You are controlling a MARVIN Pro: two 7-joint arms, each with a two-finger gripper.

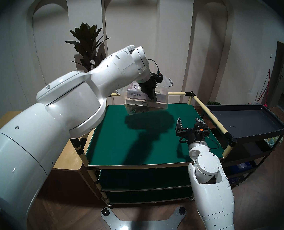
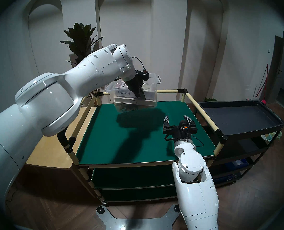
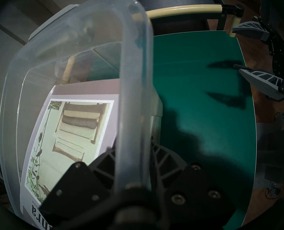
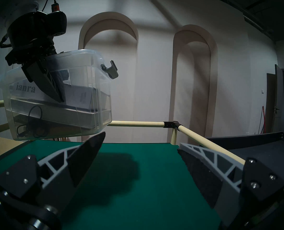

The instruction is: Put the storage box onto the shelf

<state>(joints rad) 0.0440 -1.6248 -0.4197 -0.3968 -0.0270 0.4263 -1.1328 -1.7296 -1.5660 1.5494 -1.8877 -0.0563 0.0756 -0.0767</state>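
Note:
The storage box (image 1: pixel 133 100) is a clear plastic bin with "ianra" magazines and a black cable inside and a grey latch at its end. It hangs tilted, off the board, above the far left of the shelf's top green board (image 1: pixel 138 138). My left gripper (image 1: pixel 152 97) is shut on its near long wall, one finger inside and one outside, as the left wrist view shows at the wall (image 3: pixel 134 91). My right gripper (image 1: pixel 188 121) stands open and empty well above the board's right side, apart from the box (image 4: pixel 88 91).
Cream tube rails (image 1: pixel 209 115) run along the back and right side of the top board. A dark grey metal cart (image 1: pixel 247 120) stands right of the shelf. A tan wooden counter (image 1: pixel 66 158) sits on its left. A potted plant (image 1: pixel 86 42) stands behind.

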